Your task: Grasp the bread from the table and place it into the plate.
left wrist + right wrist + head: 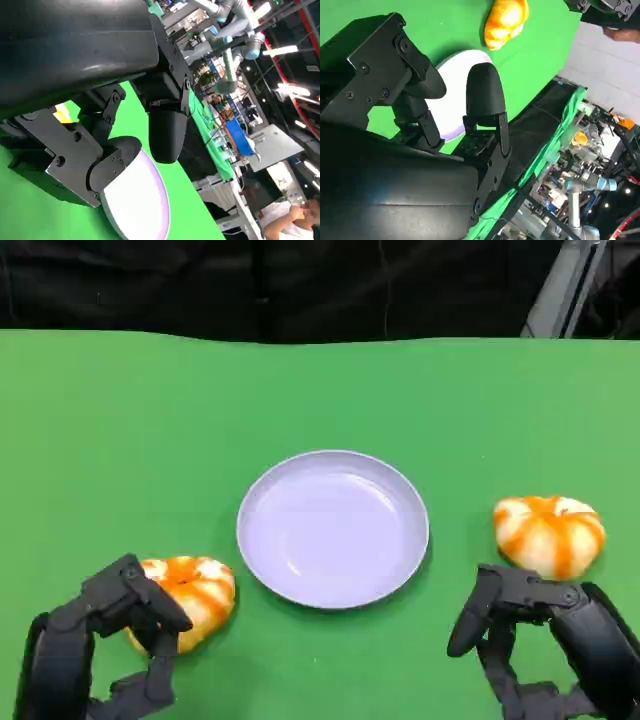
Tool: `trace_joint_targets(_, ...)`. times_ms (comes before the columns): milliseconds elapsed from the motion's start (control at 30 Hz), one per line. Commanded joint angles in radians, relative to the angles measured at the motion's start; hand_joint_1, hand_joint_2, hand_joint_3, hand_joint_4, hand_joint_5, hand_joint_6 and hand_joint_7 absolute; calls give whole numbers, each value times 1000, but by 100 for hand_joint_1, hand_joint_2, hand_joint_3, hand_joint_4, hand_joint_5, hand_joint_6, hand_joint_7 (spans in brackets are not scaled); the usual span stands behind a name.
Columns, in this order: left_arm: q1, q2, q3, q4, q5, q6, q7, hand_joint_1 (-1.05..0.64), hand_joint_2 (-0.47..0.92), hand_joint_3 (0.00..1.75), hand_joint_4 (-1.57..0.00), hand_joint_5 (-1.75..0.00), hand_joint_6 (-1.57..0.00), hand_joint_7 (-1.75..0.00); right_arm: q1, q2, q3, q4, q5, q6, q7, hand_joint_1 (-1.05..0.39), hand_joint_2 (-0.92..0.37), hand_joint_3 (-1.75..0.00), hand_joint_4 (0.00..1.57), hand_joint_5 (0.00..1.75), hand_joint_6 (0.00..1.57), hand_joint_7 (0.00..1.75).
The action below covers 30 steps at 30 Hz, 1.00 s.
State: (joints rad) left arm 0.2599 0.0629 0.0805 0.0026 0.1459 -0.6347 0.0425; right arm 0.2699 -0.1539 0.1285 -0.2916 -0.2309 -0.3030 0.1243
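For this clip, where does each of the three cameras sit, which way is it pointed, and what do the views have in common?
Head view: from the robot's head or chest, looking down at the green table; left hand by the left bread, right hand near the right bread, plate between.
Left wrist view: behind the left hand, facing across the plate toward the lab background.
Right wrist view: behind the right hand, facing over the plate toward a bread.
Shared: all three show the plate and green table.
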Motion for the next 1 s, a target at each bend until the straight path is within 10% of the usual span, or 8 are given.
trace_joint_targets(33, -1, 12, 8, 4, -5, -7, 5, -1, 48, 121, -84, -175, -75, -158, -3, -10, -6, -2, 1, 0, -5, 12, -31, -145, 84, 167, 80, 133)
trace_joint_targets(800, 1, 10, 8, -5, -11, 1, 4, 0, 47, 123, -83, -172, -76, -155, -3, -13, -6, -8, 2, 6, 0, 12, -31, -144, 84, 165, 81, 132)
trace_joint_targets(1000, -19, 15, 19, 40, 15, -68, 27, -4, 56, 91, -65, -110, -67, -69, 0, -11, -4, -10, -3, 3, -4, 12, -31, -144, 85, 166, 81, 132)
